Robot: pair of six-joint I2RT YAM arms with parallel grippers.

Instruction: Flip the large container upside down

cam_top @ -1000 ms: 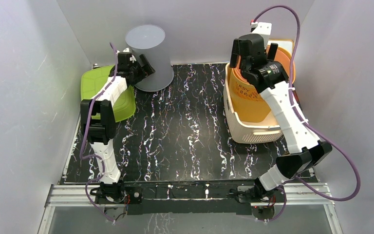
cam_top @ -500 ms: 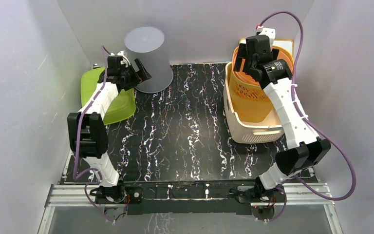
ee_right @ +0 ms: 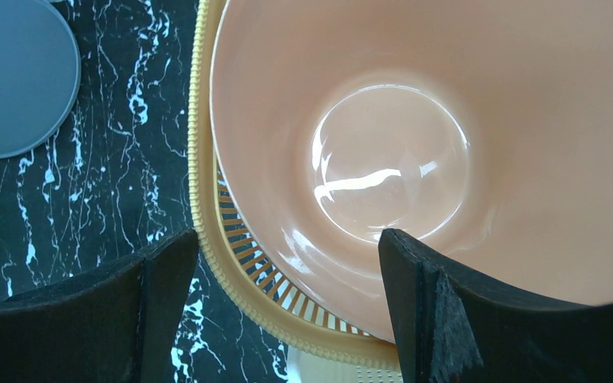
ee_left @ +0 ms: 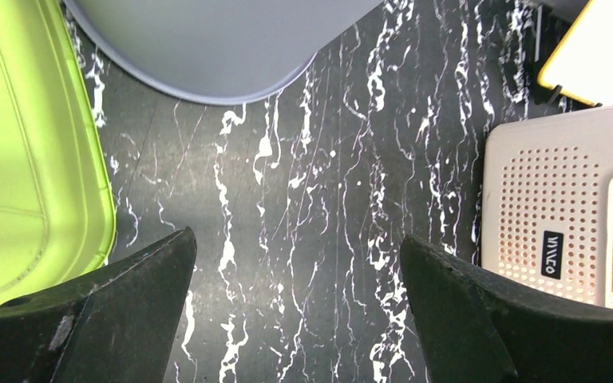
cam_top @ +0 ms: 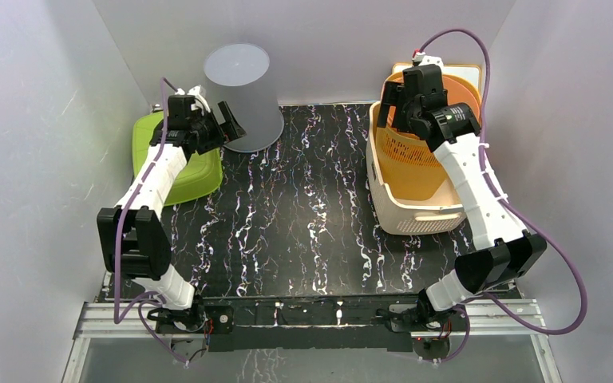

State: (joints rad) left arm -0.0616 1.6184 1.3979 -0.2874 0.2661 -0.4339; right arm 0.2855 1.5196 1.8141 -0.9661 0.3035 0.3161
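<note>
Top external: grey large container (cam_top: pixel 239 88) stands closed end up at the table's (cam_top: pixel 303 215) rear. Left gripper (ee_left: pixel 295 247) hangs just beside its base, spread wide, empty. Right gripper (ee_right: pixel 287 239), well right of the container, is spread over the orange bowl (ee_right: pixel 391 159), holding nothing. Cream basket (ee_left: pixel 559 191) carries a black label (ee_left: pixel 553 254); white lettering illegible.

Item count, by kind:
- Grey container (cam_top: pixel 239 92): one, just ahead of left gripper (ee_left: pixel 299 311).
- Green tray (cam_top: pixel 187 171): one, beside and below left gripper.
- Cream perforated basket (cam_top: pixel 411 211): one, below right gripper (ee_right: pixel 287 311).
- Orange slotted basket (cam_top: pixel 411 163): one, nested in cream perforated basket.
- Peach bowl (ee_right: pixel 447 120): one, directly under right gripper.
- Yellow-edged panel (ee_left: pixel 607 48): one, beyond right gripper.
- Arms: two.
</note>
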